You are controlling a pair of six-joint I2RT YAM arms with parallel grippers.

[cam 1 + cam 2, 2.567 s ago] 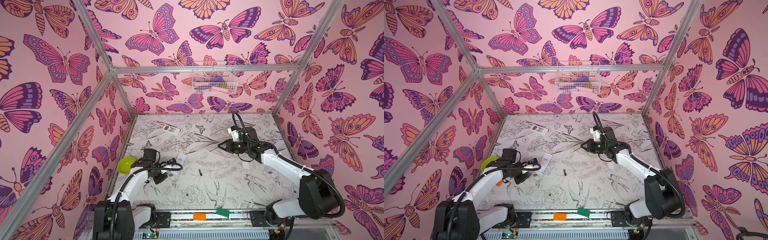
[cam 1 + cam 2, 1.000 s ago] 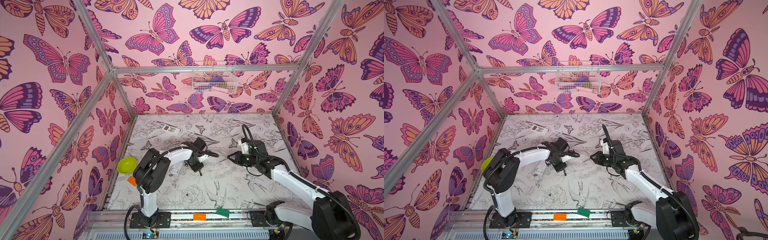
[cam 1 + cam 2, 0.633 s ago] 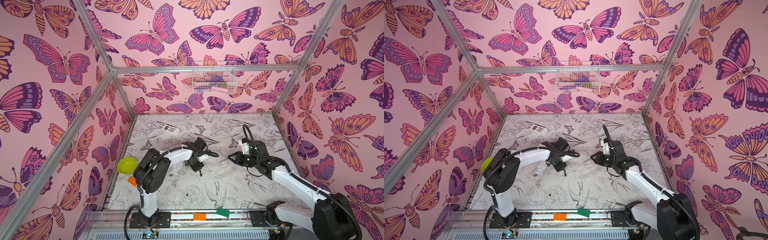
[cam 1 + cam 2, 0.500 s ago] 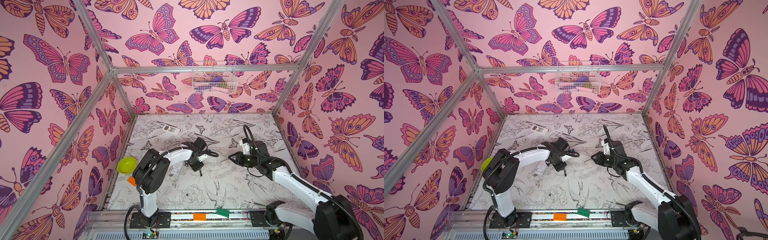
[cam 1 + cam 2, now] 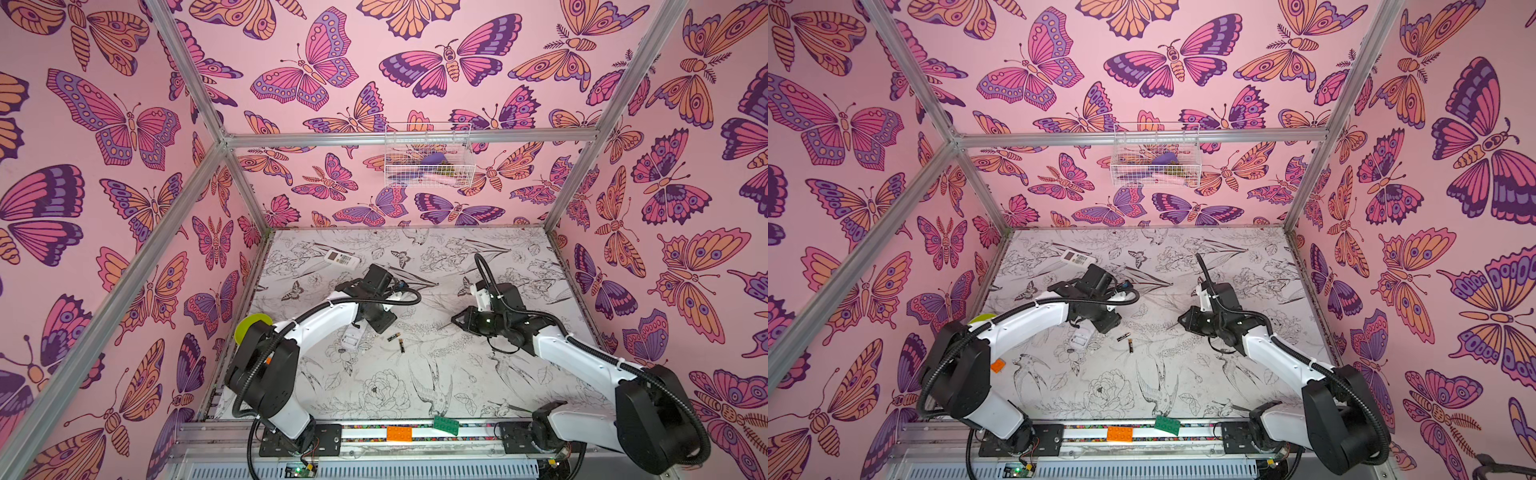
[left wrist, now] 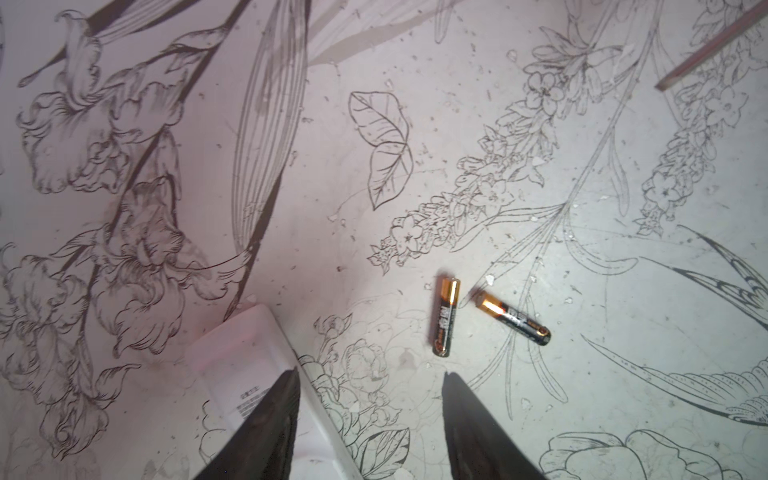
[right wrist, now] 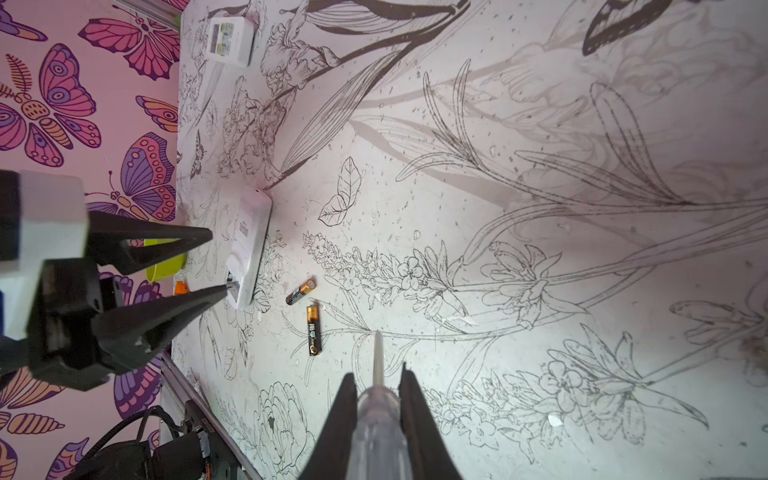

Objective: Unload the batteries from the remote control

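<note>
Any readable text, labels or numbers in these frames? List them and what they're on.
Nothing reads clearly.
Two black cylinder batteries with gold ends: white label print, too blurred.
Near white plastic remote, back sticker: too small.
Far white remote, button panel: too small.

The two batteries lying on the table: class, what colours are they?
The batteries are black with gold ends, clearest in the left wrist view.

Lab robot cell: aluminium frame (image 5: 311, 139), butterfly-print wall panels (image 5: 124, 124), flower-print tabletop (image 5: 457, 374), left arm (image 5: 320, 318) and right arm (image 5: 573, 353) bolted to a front rail (image 5: 478, 433).
</note>
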